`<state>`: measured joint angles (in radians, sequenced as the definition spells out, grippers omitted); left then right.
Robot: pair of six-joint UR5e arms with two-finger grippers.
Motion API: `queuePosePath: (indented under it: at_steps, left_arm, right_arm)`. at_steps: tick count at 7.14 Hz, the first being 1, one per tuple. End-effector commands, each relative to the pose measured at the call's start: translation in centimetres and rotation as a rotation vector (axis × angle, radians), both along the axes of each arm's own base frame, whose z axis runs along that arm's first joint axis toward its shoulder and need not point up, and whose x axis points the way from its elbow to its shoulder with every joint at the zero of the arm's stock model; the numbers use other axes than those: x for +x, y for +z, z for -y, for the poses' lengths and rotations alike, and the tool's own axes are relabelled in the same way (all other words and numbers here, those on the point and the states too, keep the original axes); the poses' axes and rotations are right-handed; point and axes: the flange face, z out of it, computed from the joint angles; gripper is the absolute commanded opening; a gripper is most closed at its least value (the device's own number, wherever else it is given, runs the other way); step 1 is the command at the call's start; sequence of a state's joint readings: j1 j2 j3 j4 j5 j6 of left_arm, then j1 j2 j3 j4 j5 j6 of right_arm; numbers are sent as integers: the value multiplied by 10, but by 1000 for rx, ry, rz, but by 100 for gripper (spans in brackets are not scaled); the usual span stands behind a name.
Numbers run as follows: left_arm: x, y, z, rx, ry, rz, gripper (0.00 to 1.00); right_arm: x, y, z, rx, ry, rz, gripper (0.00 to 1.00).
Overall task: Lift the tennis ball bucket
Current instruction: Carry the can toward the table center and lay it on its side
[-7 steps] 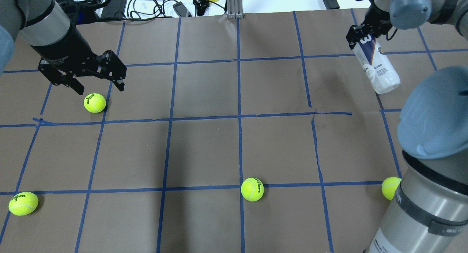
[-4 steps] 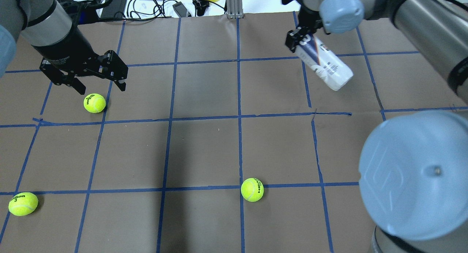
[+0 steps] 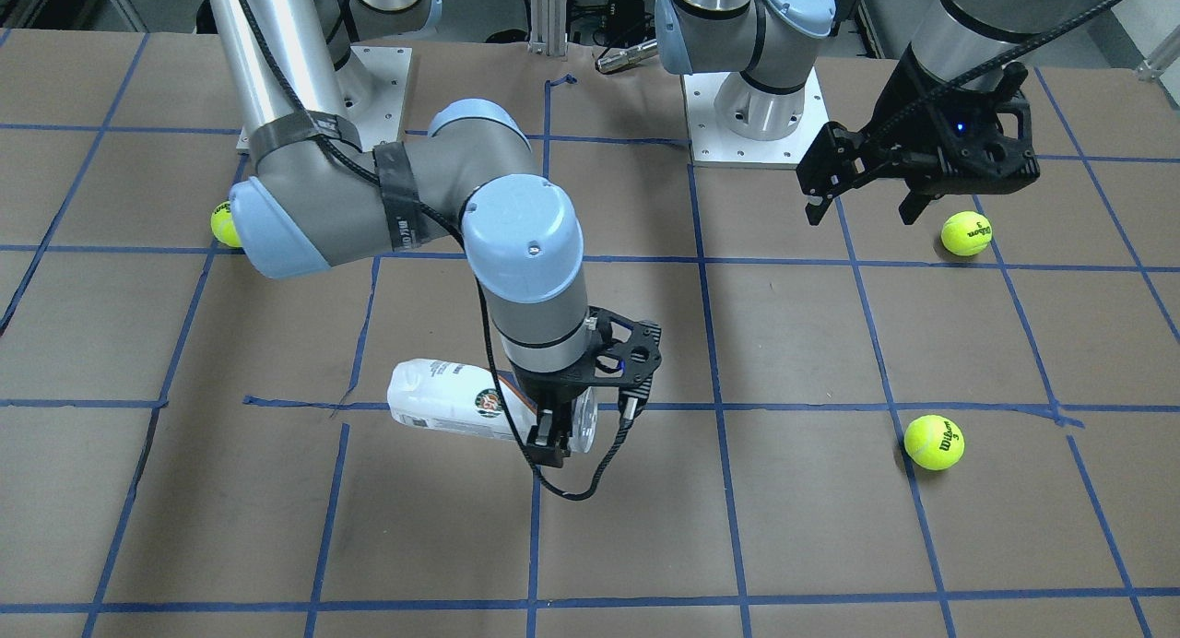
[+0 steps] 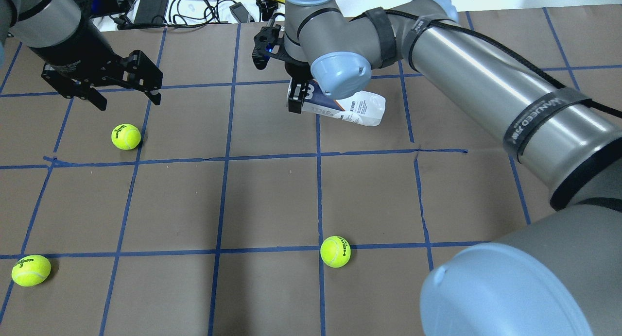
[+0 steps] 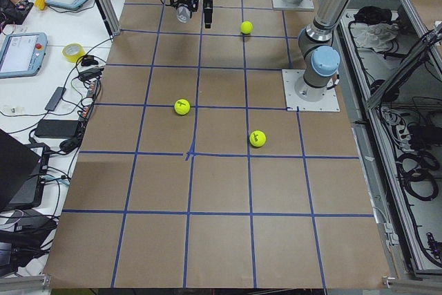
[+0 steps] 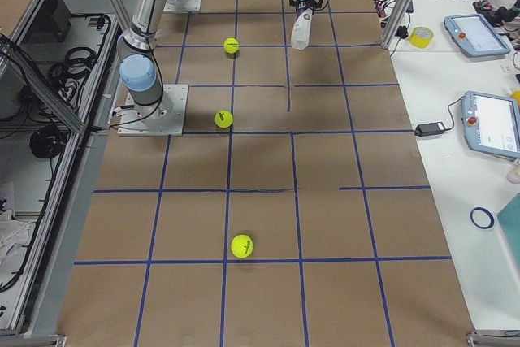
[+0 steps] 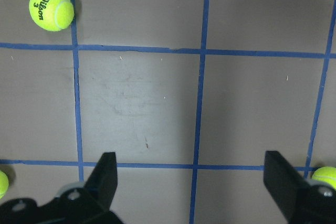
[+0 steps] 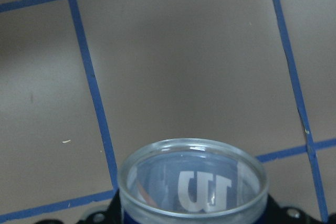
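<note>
The tennis ball bucket (image 4: 359,108) is an empty clear tube with a white-and-navy label. It is held nearly level above the table, past its middle. My right gripper (image 4: 295,101) is shut on its open end. It also shows in the front view (image 3: 442,398), with the right gripper (image 3: 551,443) at its mouth. The right wrist view looks over the tube's round rim (image 8: 191,153). My left gripper (image 4: 129,103) is open and empty above the table's far left, near a tennis ball (image 4: 126,136). It shows wide open in the left wrist view (image 7: 191,182).
Two more tennis balls lie on the brown gridded paper, one at the near left (image 4: 31,270) and one near the middle (image 4: 335,251). A fourth ball (image 3: 221,225) lies by the right arm's elbow. Cables and devices (image 4: 204,6) line the far edge.
My right arm has swung from the far right to the far middle with the tube, which has turned sideways. My left gripper has shifted slightly farther away.
</note>
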<state>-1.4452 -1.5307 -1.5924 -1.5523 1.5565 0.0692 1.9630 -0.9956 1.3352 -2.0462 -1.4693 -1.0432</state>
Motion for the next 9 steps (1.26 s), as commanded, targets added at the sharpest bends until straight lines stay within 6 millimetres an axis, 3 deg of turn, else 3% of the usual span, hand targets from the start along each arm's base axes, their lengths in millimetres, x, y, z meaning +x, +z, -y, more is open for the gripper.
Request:
queuePosePath:
  at_steps: [1, 2, 3, 4, 5, 6, 7, 8, 9]
  left_arm:
    - [3, -6, -2, 11, 7, 2, 100]
    - [4, -5, -4, 10, 14, 1, 100]
    - [4, -6, -4, 11, 17, 0, 100]
    - [5, -4, -3, 5, 20, 3, 100]
    - [6, -4, -3, 5, 19, 12, 100]
    - [6, -4, -3, 11, 20, -1, 100]
    - [14, -3, -5, 43, 39, -1, 100]
    - [26, -5, -3, 44, 57, -16, 100]
    - [27, -4, -4, 43, 55, -15, 100]
  right_arm:
    - [43, -51, -21, 48, 142, 33, 15]
    - [53, -55, -25, 45, 161, 75, 17]
    - [54, -67, -31, 55, 168, 68, 30]
    - [53, -76, -33, 64, 177, 56, 80]
    - [52, -75, -32, 68, 112, 47, 100]
    - [52, -64, -27, 53, 67, 50, 100]
    - [39, -30, -14, 14, 44, 69, 100]
    - [15, 2, -6, 30, 9, 65, 100]
    - [-28, 42, 7, 52, -53, 69, 100]
